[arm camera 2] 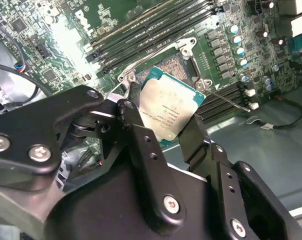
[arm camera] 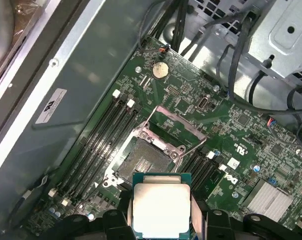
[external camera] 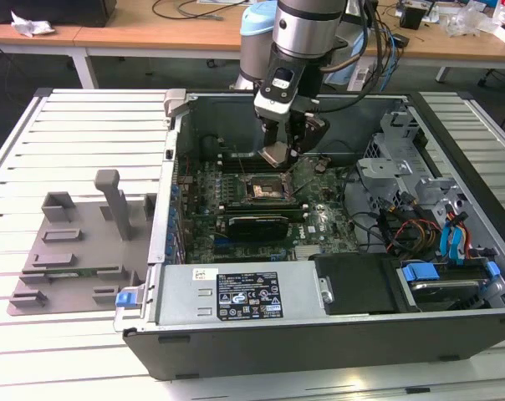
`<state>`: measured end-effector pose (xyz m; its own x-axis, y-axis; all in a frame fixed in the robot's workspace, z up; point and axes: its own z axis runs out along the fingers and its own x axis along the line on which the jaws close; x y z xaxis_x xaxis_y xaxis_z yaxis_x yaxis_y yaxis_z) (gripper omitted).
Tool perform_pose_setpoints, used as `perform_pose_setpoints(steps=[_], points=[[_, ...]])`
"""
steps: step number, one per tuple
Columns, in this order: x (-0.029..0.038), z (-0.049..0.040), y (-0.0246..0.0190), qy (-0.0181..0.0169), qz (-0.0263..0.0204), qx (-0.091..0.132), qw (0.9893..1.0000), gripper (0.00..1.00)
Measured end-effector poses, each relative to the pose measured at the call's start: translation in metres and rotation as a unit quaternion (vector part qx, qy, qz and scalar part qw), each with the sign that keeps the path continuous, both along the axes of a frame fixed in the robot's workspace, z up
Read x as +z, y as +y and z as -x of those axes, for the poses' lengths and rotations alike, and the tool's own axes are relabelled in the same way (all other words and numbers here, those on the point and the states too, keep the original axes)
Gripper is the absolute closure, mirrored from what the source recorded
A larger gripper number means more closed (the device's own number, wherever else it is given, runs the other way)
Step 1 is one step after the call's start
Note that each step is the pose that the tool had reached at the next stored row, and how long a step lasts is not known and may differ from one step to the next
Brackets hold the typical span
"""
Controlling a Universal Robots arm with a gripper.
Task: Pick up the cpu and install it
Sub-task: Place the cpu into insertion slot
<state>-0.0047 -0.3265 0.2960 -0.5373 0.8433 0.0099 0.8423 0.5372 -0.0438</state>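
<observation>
Gripper (arm camera 2: pixel 163 122) fingers, clamped on the cpu (arm camera 2: pixel 167 107), hold it tilted above the open socket (arm camera: pixel 141 161); the arm (external camera: pixel 307 33) reaches steeply down into the computer case (external camera: pixel 261 296).

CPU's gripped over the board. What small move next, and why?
Probably ease the cpu across until centred over the open socket. Both wrist views show the gripper holding it above the board, the socket lying off to one side, not yet under it.
</observation>
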Motion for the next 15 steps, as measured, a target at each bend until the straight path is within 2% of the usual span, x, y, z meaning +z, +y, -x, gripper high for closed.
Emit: perform_pose_setpoints(steps=[7,9,12,15], points=[[-0.0001,0.0,0.0,0.0,0.0001,-0.043,0.9991,0.45],[-0.0001,0.0,0.0,0.0,0.0002,-0.05,0.9988,0.45],[-0.0002,0.0,0.0,0.0,0.0003,-0.065,0.9979,0.45],[-0.0002,0.0,0.0,0.0,0.0004,-0.084,0.9964,0.45]])
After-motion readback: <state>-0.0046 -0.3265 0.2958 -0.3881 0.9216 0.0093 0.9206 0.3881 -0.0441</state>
